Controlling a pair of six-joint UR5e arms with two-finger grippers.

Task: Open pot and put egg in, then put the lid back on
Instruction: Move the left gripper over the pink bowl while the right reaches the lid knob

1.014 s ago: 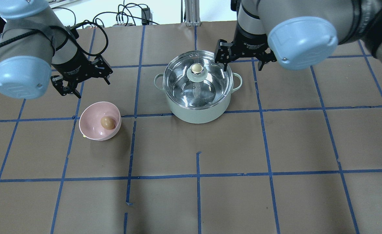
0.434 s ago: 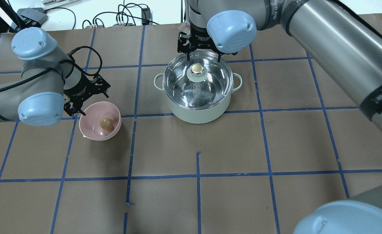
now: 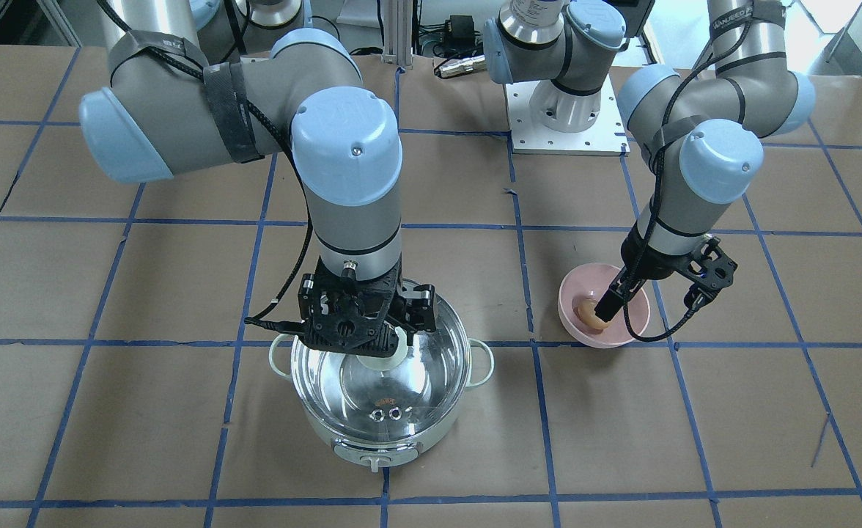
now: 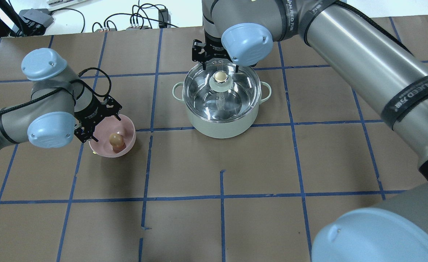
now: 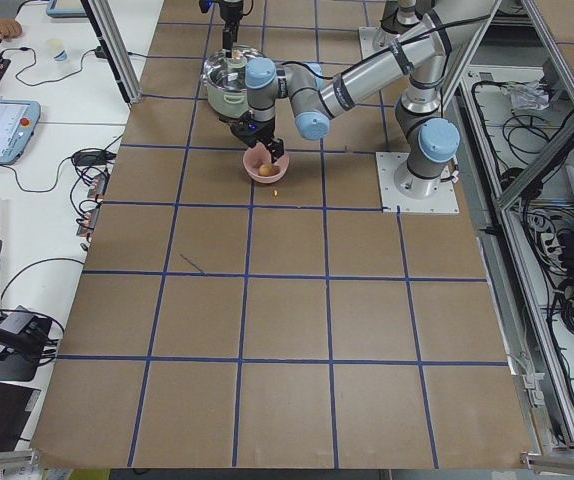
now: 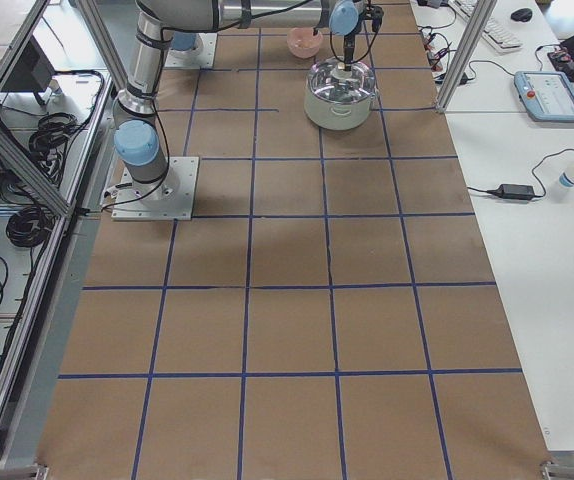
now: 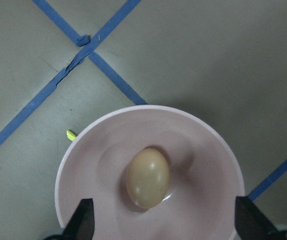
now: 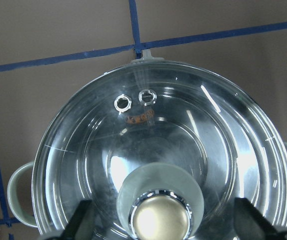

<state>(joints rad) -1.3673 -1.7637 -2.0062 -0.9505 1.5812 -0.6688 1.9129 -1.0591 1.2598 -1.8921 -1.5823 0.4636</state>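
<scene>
The mint-green pot (image 4: 221, 125) stands at the table's middle with the glass lid (image 4: 199, 92) on it, also seen in the front view (image 3: 380, 400). My right gripper (image 4: 220, 67) is open, its fingers either side of the lid's beige knob (image 8: 161, 217), not closed on it. The brown egg (image 4: 116, 138) lies in a pink bowl (image 4: 130, 125). My left gripper (image 4: 104, 128) is open just above the bowl, over the egg (image 7: 147, 177), apart from it.
A small yellow scrap (image 7: 71, 134) lies on the table by the bowl. Blue tape lines grid the brown table. The robot's base plate (image 3: 563, 136) and cables (image 4: 137, 18) are at the far side.
My left gripper moved down and toward the bowl, now over the egg. My right gripper moved left from beside the pot to straddle the lid's knob.
</scene>
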